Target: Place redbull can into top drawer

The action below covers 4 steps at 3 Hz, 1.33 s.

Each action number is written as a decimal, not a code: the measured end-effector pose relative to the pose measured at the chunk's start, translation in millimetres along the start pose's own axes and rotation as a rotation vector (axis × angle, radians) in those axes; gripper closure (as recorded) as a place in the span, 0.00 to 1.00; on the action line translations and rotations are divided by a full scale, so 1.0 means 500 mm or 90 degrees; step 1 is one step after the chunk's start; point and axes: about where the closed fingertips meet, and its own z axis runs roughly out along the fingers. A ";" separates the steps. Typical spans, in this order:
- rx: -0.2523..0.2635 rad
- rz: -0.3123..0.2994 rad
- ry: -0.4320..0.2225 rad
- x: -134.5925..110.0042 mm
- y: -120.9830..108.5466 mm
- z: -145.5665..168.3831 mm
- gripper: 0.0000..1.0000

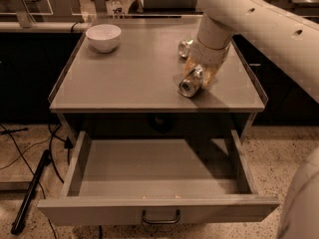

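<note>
Down on the right half of the table: the pincer, hanging from the big pale arm that sweeps in from the upper right. Clamped on the redbull can, by the look of it, one finger each side of the body. Can tipped over on its side, silver top aimed toward the near edge and a touch left. Low over the tabletop, near the front right corner; touching the surface or just clear of it, cannot tell.

Just behind the pincer, farther back on the table: a second can, also lying down, partly hidden by the wrist. Far left corner: a white bowl, upright, well apart from both cans.

Below the tabletop: the top drawer, pulled well out toward the near side, grey floor bare and in plain view. Dark bar handle at the centre of the flat front panel. Shadow of the arm across the drawer's far right part.

On the speckled floor to the left: dark cables and a black rod, clear of the drawer.
</note>
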 end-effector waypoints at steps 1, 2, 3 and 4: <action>0.007 0.027 0.038 -0.004 0.028 -0.055 1.00; 0.010 0.094 0.072 -0.029 0.093 -0.125 1.00; 0.010 0.094 0.072 -0.029 0.093 -0.125 1.00; -0.027 0.082 0.019 -0.045 0.122 -0.083 1.00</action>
